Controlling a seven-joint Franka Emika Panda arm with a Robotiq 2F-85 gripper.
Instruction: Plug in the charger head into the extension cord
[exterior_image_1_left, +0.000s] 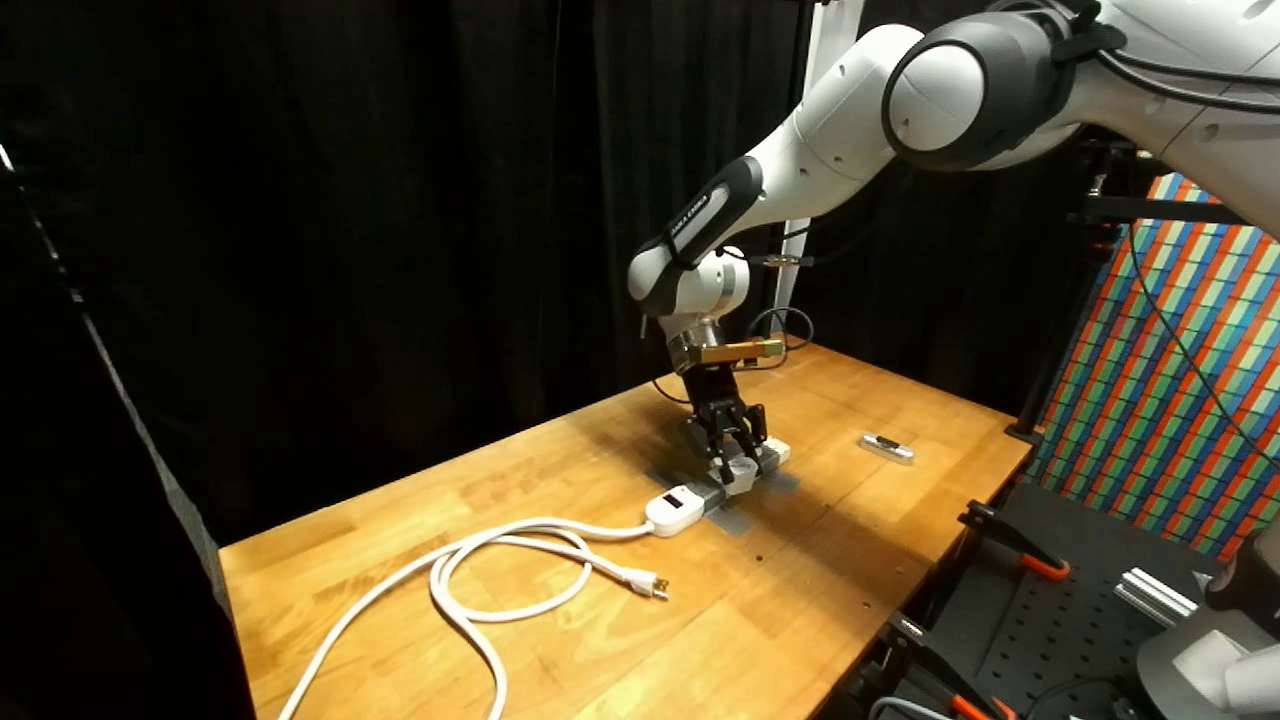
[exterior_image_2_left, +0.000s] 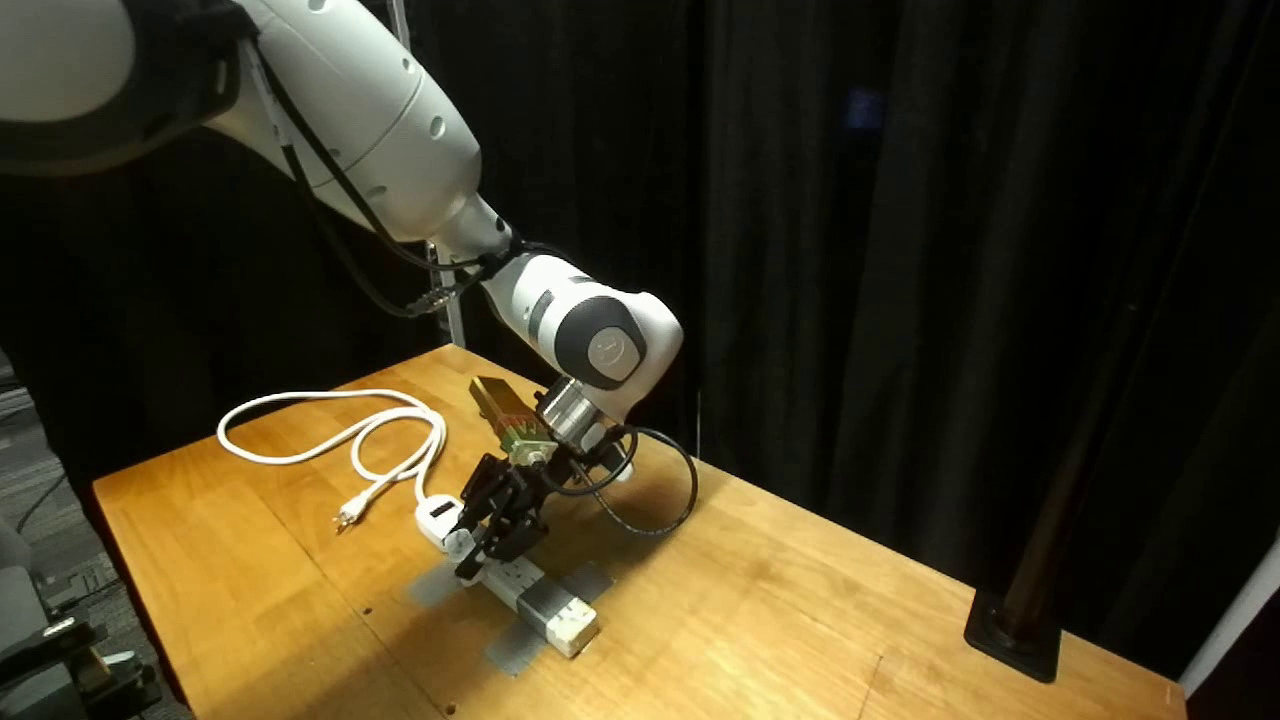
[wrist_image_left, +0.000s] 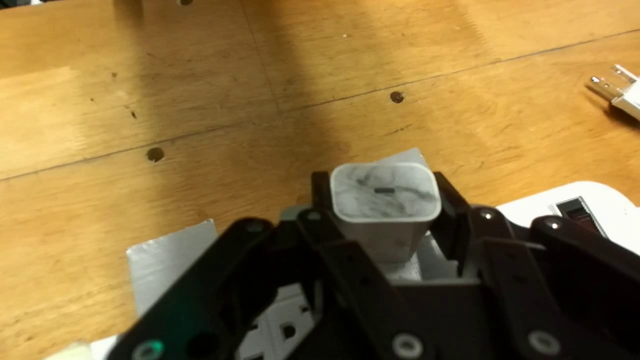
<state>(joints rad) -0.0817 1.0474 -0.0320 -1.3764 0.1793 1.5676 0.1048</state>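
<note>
- Backed by black curtain (exterior_image_2_left: 850, 250), with the extension cord (exterior_image_2_left: 512, 580) taped along the bench (exterior_image_1_left: 800, 580).
- Clamping the charger head (wrist_image_left: 385, 210) in the pincer (wrist_image_left: 382, 195), spread partway, with a pad (wrist_image_left: 320, 190) on either side.
- Placed over the extension cord's sockets (wrist_image_left: 280, 316), toward its switch end (exterior_image_1_left: 676, 510); cannot tell if plugged in.
- Could jam against the extension cord if pushed misaligned, or twist between the pads if pressed off-centre.

One charger head (wrist_image_left: 385, 197), one extension cord (exterior_image_2_left: 512, 580), one gripper (wrist_image_left: 383, 202) — one arm (exterior_image_1_left: 830, 150), one table (exterior_image_1_left: 800, 570) — two clamps (exterior_image_1_left: 1008, 535) (exterior_image_1_left: 940, 668).
</note>
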